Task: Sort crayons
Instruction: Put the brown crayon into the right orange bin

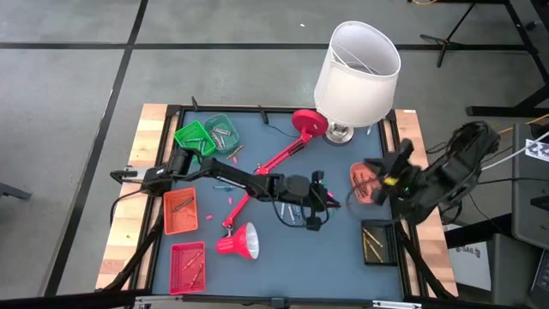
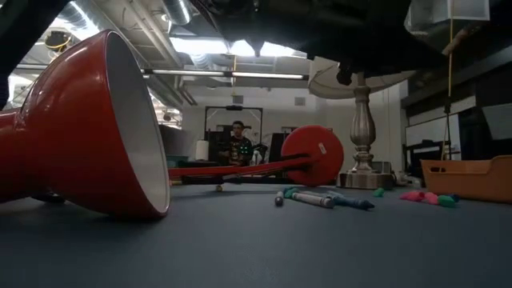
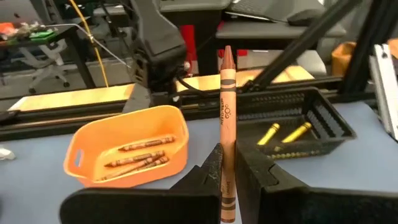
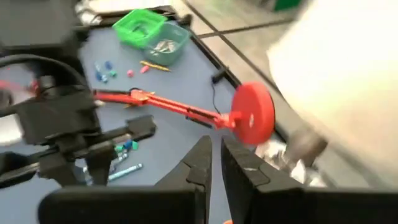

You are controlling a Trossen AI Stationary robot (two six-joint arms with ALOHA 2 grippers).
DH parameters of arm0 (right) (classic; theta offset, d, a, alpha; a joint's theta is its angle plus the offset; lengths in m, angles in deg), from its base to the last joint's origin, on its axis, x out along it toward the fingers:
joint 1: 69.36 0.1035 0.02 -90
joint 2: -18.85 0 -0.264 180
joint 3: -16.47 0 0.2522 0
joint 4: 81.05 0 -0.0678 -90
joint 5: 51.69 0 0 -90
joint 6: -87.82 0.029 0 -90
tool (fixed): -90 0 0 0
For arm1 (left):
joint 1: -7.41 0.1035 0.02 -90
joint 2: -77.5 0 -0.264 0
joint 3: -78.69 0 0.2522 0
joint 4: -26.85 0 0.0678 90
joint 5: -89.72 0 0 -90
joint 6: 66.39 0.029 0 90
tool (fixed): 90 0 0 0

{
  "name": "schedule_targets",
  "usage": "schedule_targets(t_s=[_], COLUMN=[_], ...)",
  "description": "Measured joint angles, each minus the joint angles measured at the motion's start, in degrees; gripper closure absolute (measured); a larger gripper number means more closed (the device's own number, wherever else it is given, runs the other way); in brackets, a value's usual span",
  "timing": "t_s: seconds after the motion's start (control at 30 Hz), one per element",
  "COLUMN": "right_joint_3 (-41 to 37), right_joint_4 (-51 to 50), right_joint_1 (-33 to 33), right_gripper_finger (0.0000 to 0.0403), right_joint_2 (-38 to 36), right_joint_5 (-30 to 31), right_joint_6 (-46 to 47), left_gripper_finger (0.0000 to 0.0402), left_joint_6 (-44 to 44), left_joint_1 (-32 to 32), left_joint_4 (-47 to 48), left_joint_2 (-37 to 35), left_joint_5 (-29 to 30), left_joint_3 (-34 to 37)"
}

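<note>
My left gripper (image 1: 324,201) is at the table's middle, shut on a brown-orange crayon (image 3: 227,124). Ahead of it stand an orange bin (image 3: 127,152) holding brown crayons and a black bin (image 3: 298,127) holding yellow ones. My right gripper (image 4: 215,163) hovers near the orange bin (image 1: 364,182) at the right. Its fingers are almost together and hold nothing. Loose crayons lie flat on the blue mat (image 1: 292,213), and in the low view grey-blue ones (image 2: 324,198) and pink and green ones (image 2: 426,197) show. More lie at the left (image 1: 230,199). My left gripper pinches the crayon's lower part (image 3: 228,180) between its two fingers. The crayon stands upright across the fingers, its pointed tip (image 3: 227,51) sticking up well above them. It is lifted clear of the table.
A red desk lamp lies across the mat: base (image 1: 309,123), long arm (image 1: 274,163), shade (image 1: 242,242). A white-shaded lamp (image 1: 356,69) stands at the far edge. Green (image 1: 194,137) and teal (image 1: 223,130) bins stand far left, orange (image 1: 180,211) and red (image 1: 187,263) trays near left.
</note>
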Motion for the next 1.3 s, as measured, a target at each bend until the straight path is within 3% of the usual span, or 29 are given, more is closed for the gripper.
schedule_targets(t_s=[0.1, 0.27, 0.5, 0.73, 0.97, 1.13, 1.3], right_joint_3=[-10.24, -25.53, -37.72, -40.26, -40.25, -40.25, -40.25], right_joint_4=[4.83, 16.54, 27.39, 42.42, 55.19, 56.66, 56.59], right_joint_1=[0.0, 0.02, 0.02, 0.02, 0.02, 0.07, 0.02], right_gripper_finger=[0.037, 0.037, 0.037, 0.037, 0.037, 0.037, 0.037], right_joint_2=[-8.05, -18.0, -25.71, -26.87, -26.9, -26.88, -26.88], right_joint_5=[0.13, -1.83, -7.04, -13.38, -13.99, -14.59, -20.03], right_joint_6=[6.71, 7.54, 7.05, -8.26, -26.61, -30.22, -31.02], left_gripper_finger=[0.0395, 0.0395, 0.0395, 0.0395, 0.0395, 0.0395, 0.0395], left_joint_6=[-0.17, -0.23, -2.95, -3.1, -3.12, -3.1, -3.1], left_joint_1=[1.12, 2.58, 4.04, 4.25, 3.53, 2.9, 2.59], left_joint_4=[-0.98, -5.55, -13.58, -19.23, -20.4, -20.62, -20.37], left_joint_2=[0.0, -0.01, -0.07, -0.09, -0.11, -0.13, -0.13], left_joint_5=[0.04, 0.04, 0.05, -0.41, -5.73, -6.0, -6.21], left_joint_3=[0.0, 0.0, 0.0, 0.0, 0.0, -0.04, -0.04])
